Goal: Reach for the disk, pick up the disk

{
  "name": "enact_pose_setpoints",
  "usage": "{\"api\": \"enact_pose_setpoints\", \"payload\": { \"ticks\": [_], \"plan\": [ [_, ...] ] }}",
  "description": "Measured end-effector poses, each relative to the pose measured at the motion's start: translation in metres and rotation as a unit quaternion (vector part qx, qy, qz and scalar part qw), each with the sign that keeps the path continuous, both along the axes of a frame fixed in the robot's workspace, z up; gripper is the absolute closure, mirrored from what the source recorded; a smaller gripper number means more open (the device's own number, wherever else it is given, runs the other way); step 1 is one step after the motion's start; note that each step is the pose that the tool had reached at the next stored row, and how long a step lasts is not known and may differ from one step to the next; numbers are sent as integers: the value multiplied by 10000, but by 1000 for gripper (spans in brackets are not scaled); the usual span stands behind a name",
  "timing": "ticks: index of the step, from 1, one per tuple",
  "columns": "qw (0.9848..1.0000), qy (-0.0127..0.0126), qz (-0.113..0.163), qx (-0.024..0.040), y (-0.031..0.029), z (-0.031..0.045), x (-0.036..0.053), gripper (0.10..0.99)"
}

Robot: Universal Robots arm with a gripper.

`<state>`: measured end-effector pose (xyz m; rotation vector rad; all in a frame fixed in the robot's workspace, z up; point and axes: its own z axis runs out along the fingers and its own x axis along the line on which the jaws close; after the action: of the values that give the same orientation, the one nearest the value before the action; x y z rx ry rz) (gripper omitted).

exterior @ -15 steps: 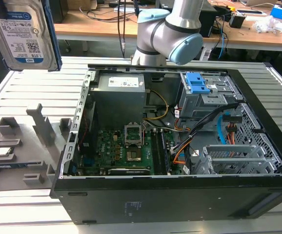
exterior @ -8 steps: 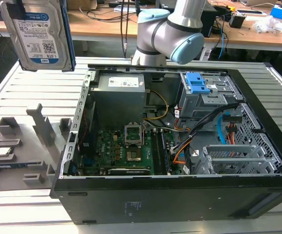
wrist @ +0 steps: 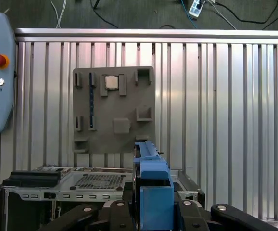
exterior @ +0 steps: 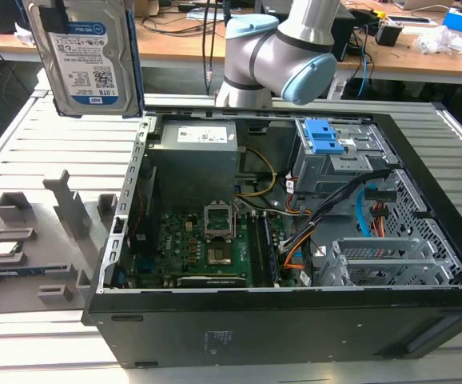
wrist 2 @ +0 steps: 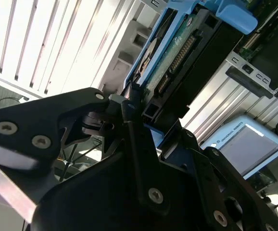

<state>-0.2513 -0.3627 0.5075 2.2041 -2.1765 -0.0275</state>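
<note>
Slatted table (exterior: 23,136); end effector (wrist: 153,207) clamps the disk (exterior: 87,64) above it

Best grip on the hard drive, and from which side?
Grip the disk at one end, on the blue bracket, coming end-on so the pinch spans its thin thickness. Probably sound: the gripper holds it so, hanging upright.

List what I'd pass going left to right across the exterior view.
disk → power supply → blue clips
</note>
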Motion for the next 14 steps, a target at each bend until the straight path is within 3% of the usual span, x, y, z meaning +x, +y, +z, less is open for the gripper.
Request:
{"api": "enact_pose_setpoints", "payload": {
  "ticks": [12, 14],
  "plan": [
    [10000, 0, 0, 0, 3, 0, 399, 722],
    [10000, 0, 1, 1, 4, -1, 501, 722]
  ]
}}
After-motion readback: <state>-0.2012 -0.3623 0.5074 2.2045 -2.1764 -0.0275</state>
